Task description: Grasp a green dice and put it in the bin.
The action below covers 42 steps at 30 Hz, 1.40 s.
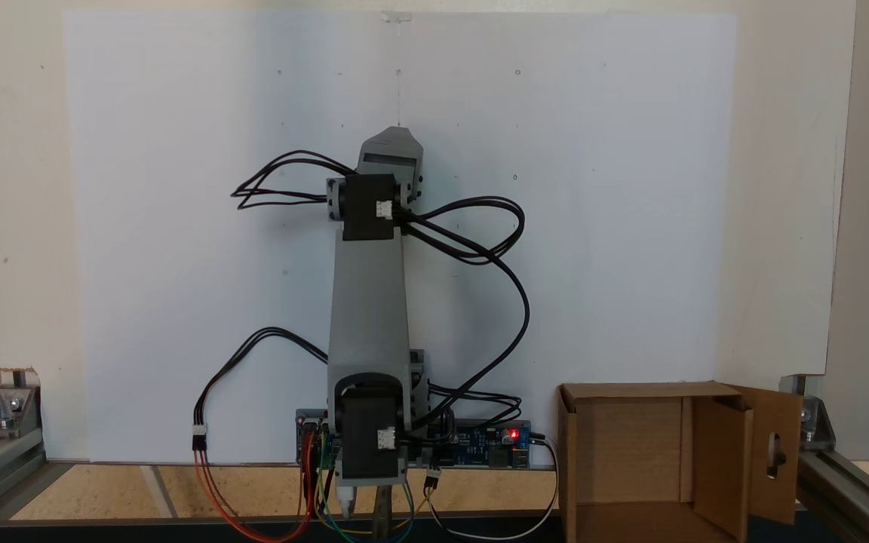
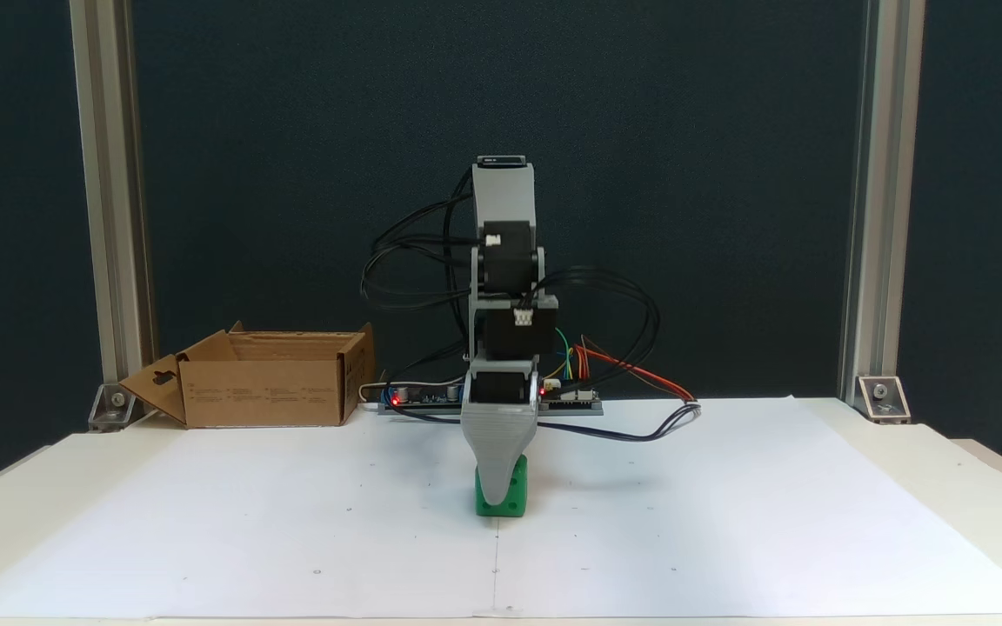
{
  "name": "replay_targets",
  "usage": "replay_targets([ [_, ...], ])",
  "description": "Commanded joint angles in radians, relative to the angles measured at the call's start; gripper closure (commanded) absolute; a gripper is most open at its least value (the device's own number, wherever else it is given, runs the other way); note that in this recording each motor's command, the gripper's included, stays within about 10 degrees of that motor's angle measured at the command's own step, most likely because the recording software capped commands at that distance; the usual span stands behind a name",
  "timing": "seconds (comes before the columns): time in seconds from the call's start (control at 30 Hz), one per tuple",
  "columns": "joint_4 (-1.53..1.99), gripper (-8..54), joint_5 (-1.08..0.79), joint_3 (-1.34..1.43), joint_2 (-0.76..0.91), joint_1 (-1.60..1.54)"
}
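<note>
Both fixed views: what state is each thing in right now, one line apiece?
Small bright green plastic dice: resting on the white paper, partly behind the grey tool tip.
Grey tool: lowered at the dice; open or shut cannot be told.
Brown corrugated cardboard bin: open, flaps folded out, nothing seen inside.
Blue controller board: red light lit.

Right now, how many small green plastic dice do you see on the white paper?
1. The small green plastic dice sits mid-sheet, directly under the grey gripper, which partly covers it. Another could hide behind the arm.
</note>
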Motion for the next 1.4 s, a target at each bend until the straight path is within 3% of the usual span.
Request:
replay_targets([
  [0.0, -0.029, 2.6, 0.040, -0.023, 0.005, 0.003],
  [0.57, -0.052, 6.9, 0.040, -0.023, -0.021, 0.026],
  [0.73, -0.054, 14.7, 0.041, -0.023, -0.026, 0.026],
  [1.03, -0.067, 14.7, 0.049, -0.023, -0.048, 0.011],
  [1.23, -0.071, 33.9, 0.057, -0.023, -0.049, 0.014],
  [1.37, -0.063, 34.1, 0.061, -0.023, -0.043, 0.018],
])
